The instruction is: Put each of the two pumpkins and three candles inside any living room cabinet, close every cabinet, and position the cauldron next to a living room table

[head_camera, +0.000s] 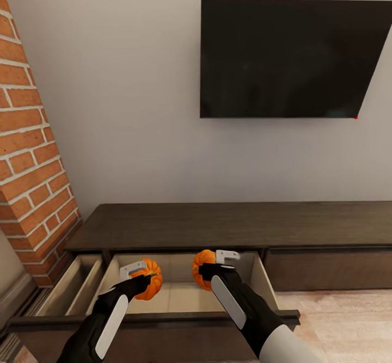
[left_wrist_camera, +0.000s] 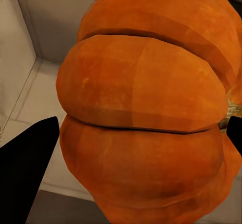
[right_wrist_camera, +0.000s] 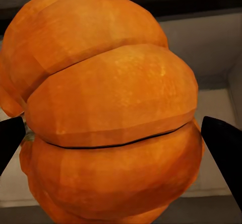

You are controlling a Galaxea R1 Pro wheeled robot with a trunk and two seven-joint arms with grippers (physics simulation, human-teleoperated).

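Head view: both arms [head_camera: 142,281] [head_camera: 216,269] over drawer [head_camera: 179,296].

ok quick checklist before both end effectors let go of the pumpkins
1. Left end effector gripping its ribbed orange pumpkin: ok.
2. Right end effector gripping the other orange pumpkin: ok.
3. Dark-brown wooden cabinet drawer pulled open: ok.
4. Both pumpkins over the drawer's beige interior: ok.
5. Height above the drawer floor: cannot tell.
6. Candles already inside: cannot tell.
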